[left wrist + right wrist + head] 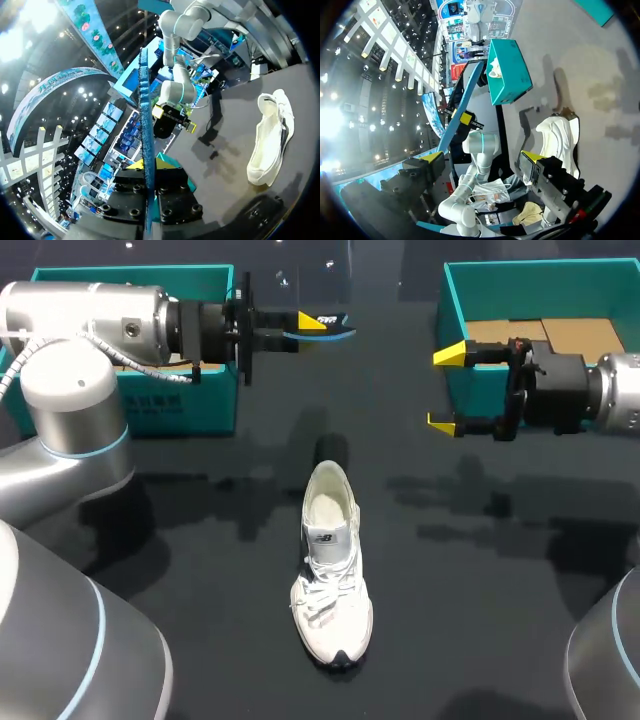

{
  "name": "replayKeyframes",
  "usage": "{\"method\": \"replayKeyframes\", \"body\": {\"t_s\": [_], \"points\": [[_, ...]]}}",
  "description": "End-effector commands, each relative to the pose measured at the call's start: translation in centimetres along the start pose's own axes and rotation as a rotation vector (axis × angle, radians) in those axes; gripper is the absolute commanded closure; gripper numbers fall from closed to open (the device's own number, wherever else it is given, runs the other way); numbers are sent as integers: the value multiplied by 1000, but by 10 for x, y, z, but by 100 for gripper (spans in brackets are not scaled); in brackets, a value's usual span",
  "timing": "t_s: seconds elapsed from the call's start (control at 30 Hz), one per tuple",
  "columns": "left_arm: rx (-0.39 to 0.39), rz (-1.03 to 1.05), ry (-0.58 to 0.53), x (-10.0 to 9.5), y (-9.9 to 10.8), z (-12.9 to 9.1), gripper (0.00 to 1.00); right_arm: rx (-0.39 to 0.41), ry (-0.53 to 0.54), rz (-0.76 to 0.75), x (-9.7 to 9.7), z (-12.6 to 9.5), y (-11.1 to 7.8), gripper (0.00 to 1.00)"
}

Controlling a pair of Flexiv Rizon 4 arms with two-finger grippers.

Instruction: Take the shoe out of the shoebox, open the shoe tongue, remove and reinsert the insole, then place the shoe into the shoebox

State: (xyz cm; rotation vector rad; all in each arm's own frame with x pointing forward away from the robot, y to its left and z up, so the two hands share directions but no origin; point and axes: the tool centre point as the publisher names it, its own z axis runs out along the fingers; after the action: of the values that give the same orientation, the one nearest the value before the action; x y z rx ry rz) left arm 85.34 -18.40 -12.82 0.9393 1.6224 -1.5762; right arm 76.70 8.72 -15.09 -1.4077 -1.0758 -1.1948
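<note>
A white shoe (331, 570) lies in the middle of the dark table, toe toward the front edge, tongue pulled open. My left gripper (312, 323) hangs above the table's far middle, shut on a thin black insole with a blue edge (335, 328). In the left wrist view the insole (145, 125) stands edge-on between the fingers, with the shoe (272, 135) off to one side below. My right gripper (445, 388) is open and empty at the near wall of the right shoebox (455, 300), facing the left gripper. Its own view shows the spread gripper (480, 162), the shoe (560, 140) and the insole (465, 97) ahead.
A second teal box (180, 405) stands at the back left, behind my left arm; it also shows in the right wrist view as the teal box (507, 72). The right shoebox has brown cardboard (560, 335) inside. Dark table surface surrounds the shoe.
</note>
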Motion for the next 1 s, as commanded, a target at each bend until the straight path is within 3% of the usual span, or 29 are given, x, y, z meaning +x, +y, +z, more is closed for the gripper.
{"method": "replayKeyframes", "body": {"t_s": [0.03,0.57,0.73,1.0], "points": [[-19,195,-31,3,0,3,100,-2,-1,0,-1,2,0,0],[-19,195,-31,3,0,3,100,-2,-1,0,-1,2,0,0],[-28,297,12,11,3,2,100,13,-14,-46,4,6,1,0],[-58,459,56,18,0,22,100,28,-9,-123,7,15,6,0]]}}
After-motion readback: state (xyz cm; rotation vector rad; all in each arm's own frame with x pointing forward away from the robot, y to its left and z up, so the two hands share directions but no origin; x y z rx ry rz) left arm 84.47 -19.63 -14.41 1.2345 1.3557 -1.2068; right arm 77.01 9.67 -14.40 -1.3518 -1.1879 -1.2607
